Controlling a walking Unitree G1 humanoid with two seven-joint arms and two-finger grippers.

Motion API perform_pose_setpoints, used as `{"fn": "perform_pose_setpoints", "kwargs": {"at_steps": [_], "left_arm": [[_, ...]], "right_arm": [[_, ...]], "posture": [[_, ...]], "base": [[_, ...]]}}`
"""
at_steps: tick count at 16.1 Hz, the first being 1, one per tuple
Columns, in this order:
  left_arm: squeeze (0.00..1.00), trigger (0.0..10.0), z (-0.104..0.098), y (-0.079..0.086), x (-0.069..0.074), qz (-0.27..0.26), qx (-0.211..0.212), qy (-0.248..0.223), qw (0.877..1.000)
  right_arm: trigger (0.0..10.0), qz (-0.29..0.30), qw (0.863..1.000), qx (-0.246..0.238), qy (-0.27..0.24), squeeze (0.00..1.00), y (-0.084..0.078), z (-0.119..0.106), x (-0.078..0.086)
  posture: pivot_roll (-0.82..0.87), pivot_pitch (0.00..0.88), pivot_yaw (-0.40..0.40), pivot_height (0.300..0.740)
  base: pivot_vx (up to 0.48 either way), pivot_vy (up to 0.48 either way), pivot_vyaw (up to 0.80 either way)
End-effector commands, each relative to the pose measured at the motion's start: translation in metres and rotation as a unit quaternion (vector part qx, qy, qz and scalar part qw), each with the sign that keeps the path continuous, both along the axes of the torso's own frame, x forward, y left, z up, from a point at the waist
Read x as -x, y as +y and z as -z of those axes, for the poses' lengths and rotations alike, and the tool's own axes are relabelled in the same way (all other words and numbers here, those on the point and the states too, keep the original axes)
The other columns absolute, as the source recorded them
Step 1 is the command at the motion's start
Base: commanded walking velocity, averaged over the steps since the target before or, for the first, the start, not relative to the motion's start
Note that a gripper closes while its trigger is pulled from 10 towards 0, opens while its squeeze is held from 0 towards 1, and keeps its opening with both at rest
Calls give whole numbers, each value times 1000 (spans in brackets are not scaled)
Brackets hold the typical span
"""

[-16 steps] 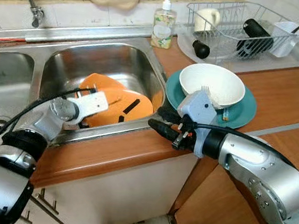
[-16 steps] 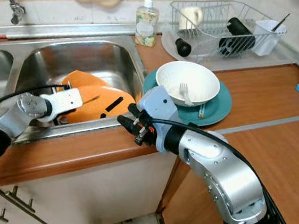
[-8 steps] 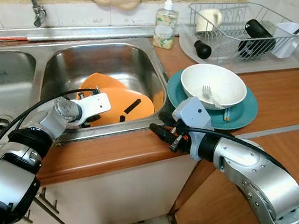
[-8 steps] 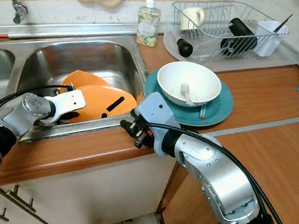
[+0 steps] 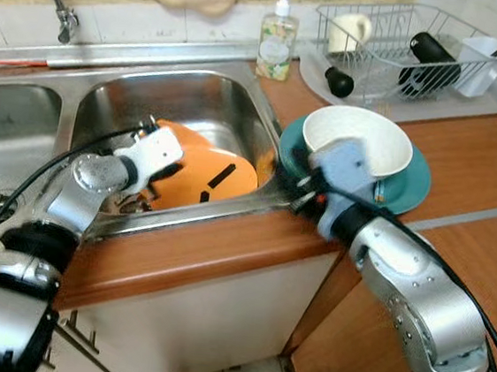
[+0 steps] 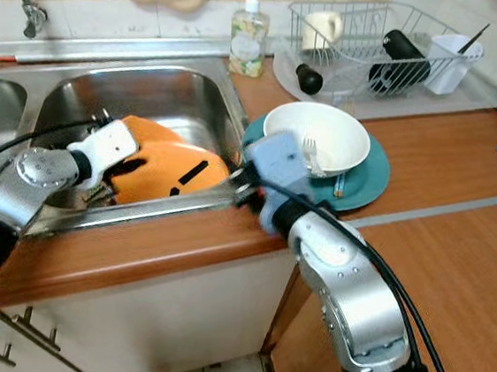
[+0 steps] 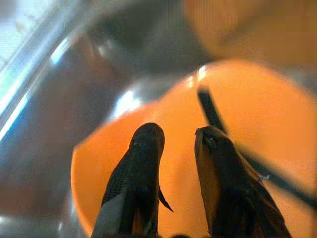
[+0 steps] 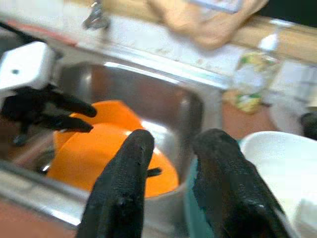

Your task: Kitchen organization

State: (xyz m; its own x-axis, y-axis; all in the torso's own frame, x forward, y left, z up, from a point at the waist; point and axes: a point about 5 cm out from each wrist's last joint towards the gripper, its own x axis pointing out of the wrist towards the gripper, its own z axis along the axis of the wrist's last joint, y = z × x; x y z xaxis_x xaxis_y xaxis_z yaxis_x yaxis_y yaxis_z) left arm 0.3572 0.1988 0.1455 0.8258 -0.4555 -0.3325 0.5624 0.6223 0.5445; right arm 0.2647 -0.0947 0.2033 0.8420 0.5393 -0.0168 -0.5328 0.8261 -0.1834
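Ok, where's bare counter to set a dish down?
Free: the wooden counter between the teal plate and the dish rack, running to the right edge. Crowded: the sink holds orange plates and the left gripper hovers there.

The left arm is reached forward from seven o'clock, its wrist bent toward two o'clock. The left gripper (image 7: 171,148) is held with its two fingers slightly parted, nothing gripped between them. The right arm is bent in from five o'clock, forearm angled toward eleven o'clock. The right gripper (image 8: 171,163) is held with fingers apart and empty.
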Motion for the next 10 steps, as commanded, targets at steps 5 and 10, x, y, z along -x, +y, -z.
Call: {"fn": "perform_pose_setpoints", "kwargs": {"at_steps": [5, 10], "left_arm": [[0, 10000, -14, -15, 35, 53, 156, -49, 985], [0, 10000, -17, -23, 69, 63, 235, -51, 969]], "right_arm": [[10000, 96, 994, -18, -50, 1000, -20, 7, 2], [10000, 144, 985, -38, -89, 1000, -32, 3, 6]], "posture": [[-68, 0, 40, 740], [-69, 0, 48, 740]], "base": [[0, 0, 0], [0, 0, 0]]}}
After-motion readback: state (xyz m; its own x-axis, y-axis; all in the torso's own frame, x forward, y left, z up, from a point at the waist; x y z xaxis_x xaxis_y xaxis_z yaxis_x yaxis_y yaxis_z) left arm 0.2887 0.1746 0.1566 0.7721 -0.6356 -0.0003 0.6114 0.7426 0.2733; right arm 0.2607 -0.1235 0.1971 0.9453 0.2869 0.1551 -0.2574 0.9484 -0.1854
